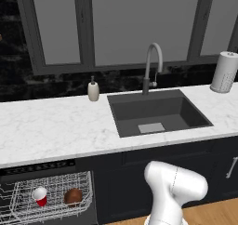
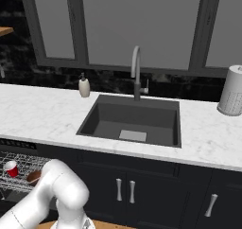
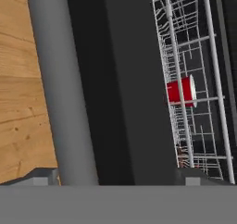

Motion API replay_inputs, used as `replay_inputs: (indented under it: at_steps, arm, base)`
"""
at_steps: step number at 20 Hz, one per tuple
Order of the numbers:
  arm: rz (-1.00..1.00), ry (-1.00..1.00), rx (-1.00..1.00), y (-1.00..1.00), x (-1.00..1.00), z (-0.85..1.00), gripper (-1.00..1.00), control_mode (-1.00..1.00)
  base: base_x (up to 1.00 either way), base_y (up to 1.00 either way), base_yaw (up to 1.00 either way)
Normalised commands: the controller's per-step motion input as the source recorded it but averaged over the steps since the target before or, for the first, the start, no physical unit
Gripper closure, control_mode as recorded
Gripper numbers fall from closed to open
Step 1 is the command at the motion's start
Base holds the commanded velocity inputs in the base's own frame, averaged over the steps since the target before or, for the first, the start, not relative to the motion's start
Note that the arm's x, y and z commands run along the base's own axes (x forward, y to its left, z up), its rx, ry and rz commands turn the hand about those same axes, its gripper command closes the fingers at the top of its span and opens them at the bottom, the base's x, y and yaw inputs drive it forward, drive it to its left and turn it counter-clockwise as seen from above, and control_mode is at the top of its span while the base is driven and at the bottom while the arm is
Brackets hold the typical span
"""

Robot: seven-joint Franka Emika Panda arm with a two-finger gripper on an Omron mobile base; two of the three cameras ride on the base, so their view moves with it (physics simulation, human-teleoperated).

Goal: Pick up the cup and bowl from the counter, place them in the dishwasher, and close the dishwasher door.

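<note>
Closing dishwasher door (image 3: 125, 79) is my step. Left base view, lower left: cup (image 1: 40, 195), bowl (image 1: 73, 196) sit in rack. Right base view, lower left: both racked. Hand view: gripper (image 3: 118, 176) spread wide, empty, straddling handle (image 3: 60, 89); I push evenly upward.

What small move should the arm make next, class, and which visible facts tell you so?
Probably push the door up toward shut. The cup and bowl already lie in the pulled-out rack, and in the hand view the open jaws sit at the door's bar handle. The rack may need sliding in first.
</note>
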Motion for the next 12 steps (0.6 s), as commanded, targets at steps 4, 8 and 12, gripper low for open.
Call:
replay_inputs:
  at_steps: [4, 8, 12]
  arm:
    - [0.01, -0.47, -0.18, -0.61, 0.97, -0.69, -1.0, -1.0]
    - [0.03, -0.39, -0.14, -0.64, 0.83, -0.32, -1.0, -1.0]
    - [0.01, -0.29, -0.1, -0.68, 0.88, -0.11, -1.0, -1.0]
  base:
    - [0.0, 0.0, 0.0]
    - [0.0, 0.0, 0.0]
    - [0.0, 0.0, 0.0]
